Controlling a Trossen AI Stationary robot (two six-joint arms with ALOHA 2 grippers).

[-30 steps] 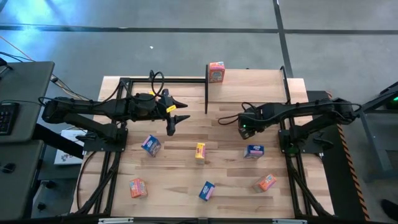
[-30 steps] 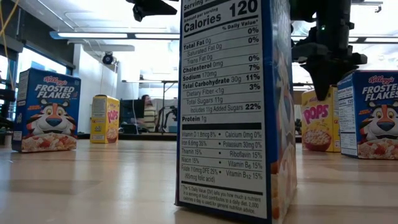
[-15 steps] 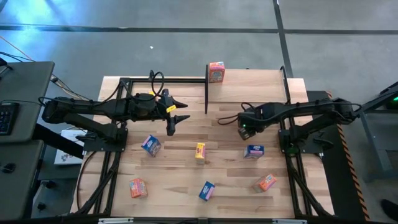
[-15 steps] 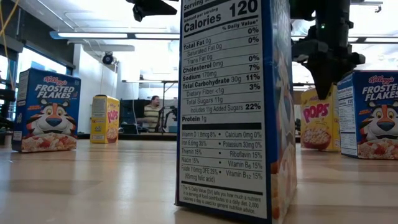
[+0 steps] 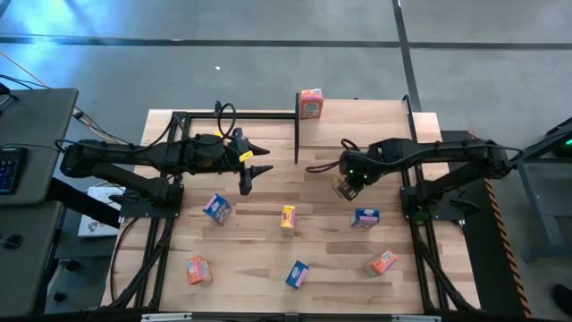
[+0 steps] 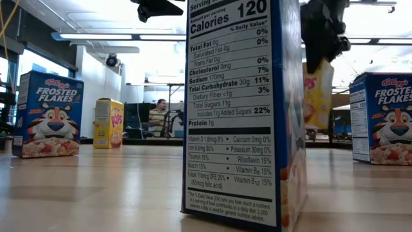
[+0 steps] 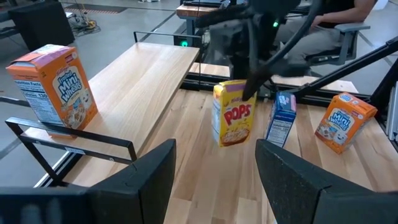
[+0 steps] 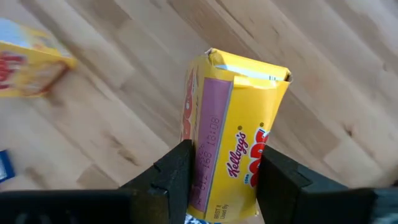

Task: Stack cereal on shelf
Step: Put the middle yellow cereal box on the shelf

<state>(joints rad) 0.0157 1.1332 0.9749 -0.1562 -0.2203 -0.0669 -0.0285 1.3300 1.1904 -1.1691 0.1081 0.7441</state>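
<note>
My right gripper [image 5: 349,179] is shut on a yellow cereal box [image 8: 236,124], which hangs above the table's middle right; it also shows in the low view [image 6: 318,90] and the left wrist view [image 7: 233,115]. My left gripper [image 5: 251,174] is open and empty above the table's left middle. The shelf [image 5: 357,121], a light-wood board at the far right, carries one orange-pink box [image 5: 311,104] on its far left corner. Several more boxes stand on the table: blue [image 5: 217,208], yellow [image 5: 287,217], blue [image 5: 364,216]. My right gripper pinches the yellow box between its two fingers [image 8: 175,171] at the box's upper end [image 8: 214,180]. The fingers come from above, pointing down. The box hangs below them, slightly tilted, its bottom clear of the table [image 6: 318,125].
An orange-pink box [image 5: 197,269], a blue box [image 5: 297,274] and an orange-pink box [image 5: 383,262] stand near the front edge. A black metal frame [image 5: 232,114] adjoins the shelf's left side. A person sits in the room behind [image 6: 158,116].
My right gripper has risen with the yellow box. The box stood on the table a second ago; now it hangs clear and tilted, a little toward the table's left.
</note>
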